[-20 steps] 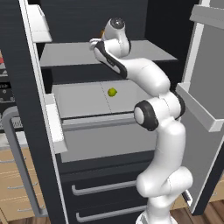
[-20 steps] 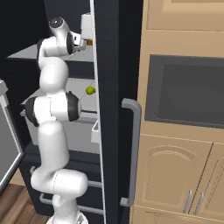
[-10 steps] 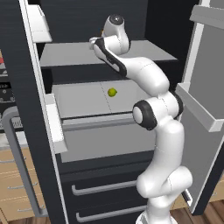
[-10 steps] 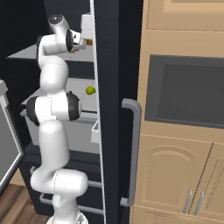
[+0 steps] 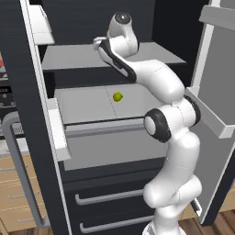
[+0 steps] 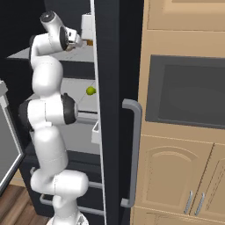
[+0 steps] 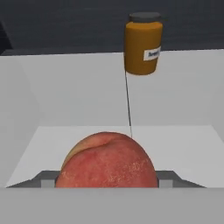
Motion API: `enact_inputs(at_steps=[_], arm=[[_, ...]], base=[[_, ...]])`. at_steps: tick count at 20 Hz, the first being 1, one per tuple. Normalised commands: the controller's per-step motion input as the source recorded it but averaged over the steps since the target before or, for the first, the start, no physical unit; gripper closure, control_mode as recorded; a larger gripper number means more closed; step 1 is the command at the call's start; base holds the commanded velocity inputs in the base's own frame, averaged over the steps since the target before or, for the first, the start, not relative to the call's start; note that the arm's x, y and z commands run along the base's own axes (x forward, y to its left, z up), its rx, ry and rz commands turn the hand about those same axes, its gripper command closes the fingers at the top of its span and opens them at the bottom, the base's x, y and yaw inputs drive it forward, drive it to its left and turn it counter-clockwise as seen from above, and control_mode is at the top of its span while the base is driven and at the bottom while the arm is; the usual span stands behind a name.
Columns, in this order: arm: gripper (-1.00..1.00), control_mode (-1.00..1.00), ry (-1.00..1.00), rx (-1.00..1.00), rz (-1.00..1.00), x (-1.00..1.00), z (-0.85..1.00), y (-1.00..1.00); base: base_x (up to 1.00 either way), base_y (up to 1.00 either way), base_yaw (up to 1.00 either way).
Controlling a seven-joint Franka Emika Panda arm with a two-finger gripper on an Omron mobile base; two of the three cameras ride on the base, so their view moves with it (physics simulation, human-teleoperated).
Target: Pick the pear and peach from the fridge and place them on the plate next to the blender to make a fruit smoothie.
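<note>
The gripper [image 7: 107, 181] is at the upper shelf of the fridge [image 5: 27, 137], with the peach [image 7: 107, 159] held between its two finger tips. The tips stand apart, one at each flank of the fruit. They press on the skin, so the grasp is closed.

**Risks from this position**
- Slip: the peach is round and smooth. If the tips grip below or above its widest part, it is likely to squeeze out and roll along the shelf.
- Premature lift: if the arm withdraws before the grip is firm, the fruit would probably stay behind or drop to the shelf below.
- Collision: a jar [image 7: 143, 41] stands farther back on the same shelf, slightly to the right. Any further forward push could knock it over.
- Clearance: the arm reaches in between the fridge wall and the open door; a wide swing on withdrawal could strike either.

**Appearance of the fruit**
- Peach: pinkish-red with a pale yellow blush on its upper left, finely speckled, with a faint crease. It is held just above the near part of the upper shelf.
- Pear [image 5: 118, 97]: small, roundish, yellow-green. It sits alone on the lower shelf, near the middle, untouched.
</note>
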Motion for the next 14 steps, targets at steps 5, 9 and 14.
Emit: enact_inputs(at_steps=[5,9,14], arm=[[1.0,-1.0,-0.6,0.0,0.02,-1.0,0.0,0.0],[1.0,-1.0,-0.33,0.04,0.0,-1.0,0.36,0.0],[1.0,-1.0,0.01,0.15,0.0,-1.0,0.51,-0.08]], base=[[0.0,0.0,0.0],[0.0,0.0,0.0],[0.0,0.0,0.0]])
